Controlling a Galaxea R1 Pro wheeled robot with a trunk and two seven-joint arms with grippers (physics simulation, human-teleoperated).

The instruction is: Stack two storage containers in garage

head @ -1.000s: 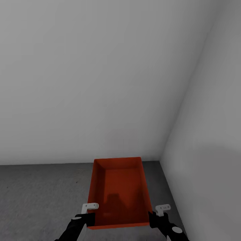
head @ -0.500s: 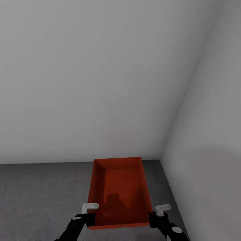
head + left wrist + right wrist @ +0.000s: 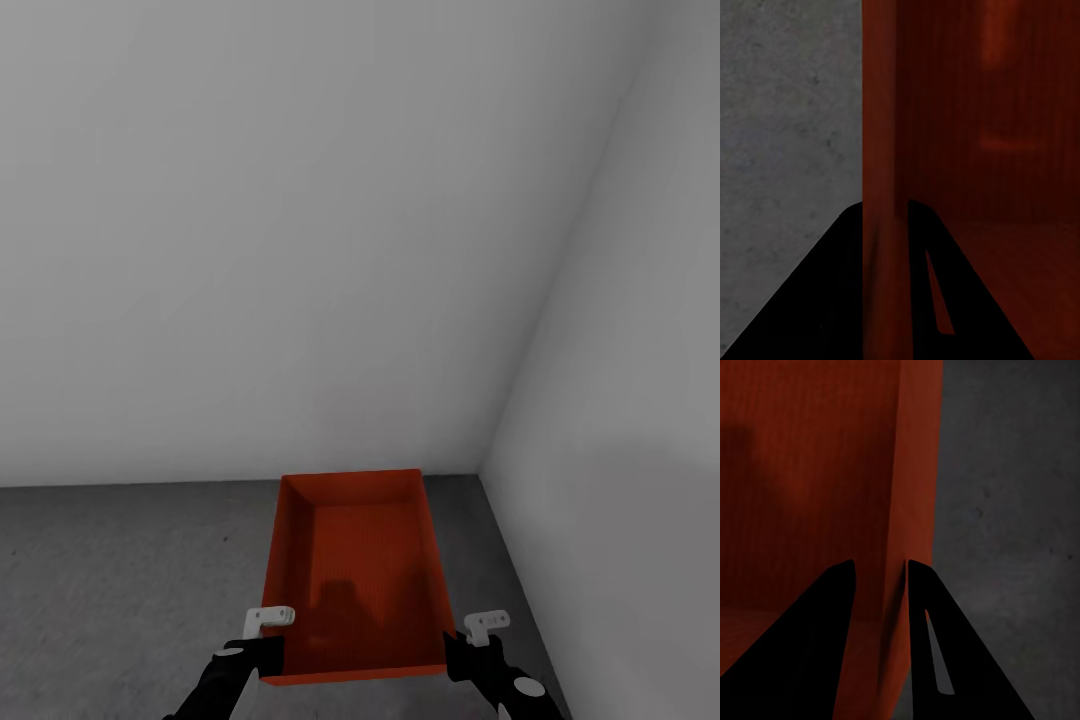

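Head view: your orange-red storage container (image 3: 355, 570), an open-top rectangular bin with thin plain walls, sits low in front of you over the rough speckled grey floor (image 3: 120, 590), close to the corner of the two smooth white walls (image 3: 300, 250), with the left gripper (image 3: 268, 630) at its left wall and the right gripper (image 3: 470, 635) at its right wall. Left wrist view: your black tapered fingers (image 3: 832, 300) are clamped on the thin left wall, one finger inside, one outside. Right wrist view: same grip, fingers (image 3: 817, 637) pinched on the right wall edge, concrete beyond it.
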